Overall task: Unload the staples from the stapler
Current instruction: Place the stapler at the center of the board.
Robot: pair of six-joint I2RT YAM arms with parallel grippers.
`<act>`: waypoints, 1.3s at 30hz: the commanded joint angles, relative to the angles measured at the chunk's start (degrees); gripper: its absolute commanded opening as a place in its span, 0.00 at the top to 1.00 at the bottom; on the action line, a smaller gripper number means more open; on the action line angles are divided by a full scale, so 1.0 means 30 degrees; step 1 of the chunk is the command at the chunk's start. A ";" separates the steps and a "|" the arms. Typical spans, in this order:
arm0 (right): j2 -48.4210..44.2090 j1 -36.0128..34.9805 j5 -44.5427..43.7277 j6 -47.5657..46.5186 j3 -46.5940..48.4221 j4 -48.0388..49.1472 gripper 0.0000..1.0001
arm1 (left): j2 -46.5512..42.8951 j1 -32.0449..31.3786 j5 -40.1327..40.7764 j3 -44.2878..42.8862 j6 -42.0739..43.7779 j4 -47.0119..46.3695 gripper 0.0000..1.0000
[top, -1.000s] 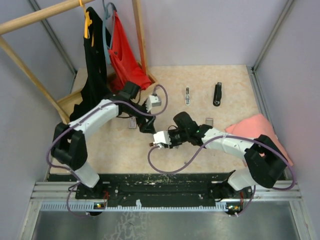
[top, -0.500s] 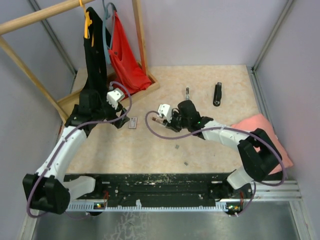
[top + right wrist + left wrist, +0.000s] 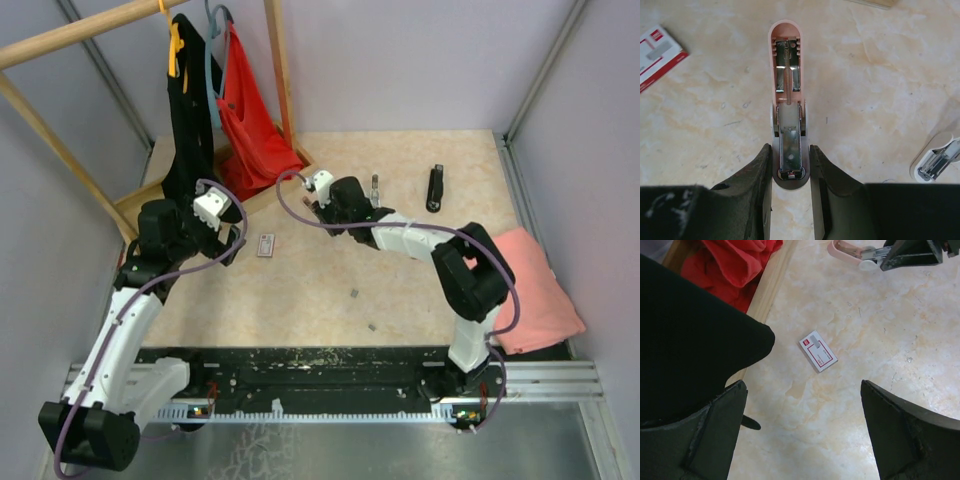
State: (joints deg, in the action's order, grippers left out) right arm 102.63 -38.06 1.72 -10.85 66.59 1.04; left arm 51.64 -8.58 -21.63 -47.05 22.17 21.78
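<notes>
1. Clamps stapler (image 3: pixel 787 95) in right gripper (image 3: pixel 790 167) at far-centre table (image 3: pixel 290 300), lid swung open to bare the magazine.
2. Holds left gripper (image 3: pixel 802 430) spread wide, aside, over box (image 3: pixel 818 352).
3. Shows likely staples (image 3: pixel 353 293) loose nearer.

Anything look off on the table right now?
Two tiny grey specks, probably staples, lie loose on the table, apart from the open pink stapler clamped in the right gripper. A pink cloth lies across the table's right edge.
</notes>
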 commanded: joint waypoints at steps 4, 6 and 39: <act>0.2471 0.0442 -0.2534 0.2942 0.4114 -0.0959 1.00 | -0.0511 0.0440 0.0179 0.0462 -0.0379 -0.0481 0.01; 0.3118 0.0614 -0.2682 0.3496 0.4881 -0.1224 1.00 | -0.0513 0.0517 0.0191 0.0567 -0.0386 -0.0589 0.01; 0.8930 0.1731 -0.4408 0.7428 1.0539 -0.3714 1.00 | -0.0483 0.1412 -0.0532 0.0819 -0.0698 -0.0729 0.01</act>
State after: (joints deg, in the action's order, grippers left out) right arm 126.98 -33.47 -9.89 9.39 93.73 -10.55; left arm 50.46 -4.91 -22.35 -45.06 20.78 21.32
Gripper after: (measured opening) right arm 0.284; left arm 0.990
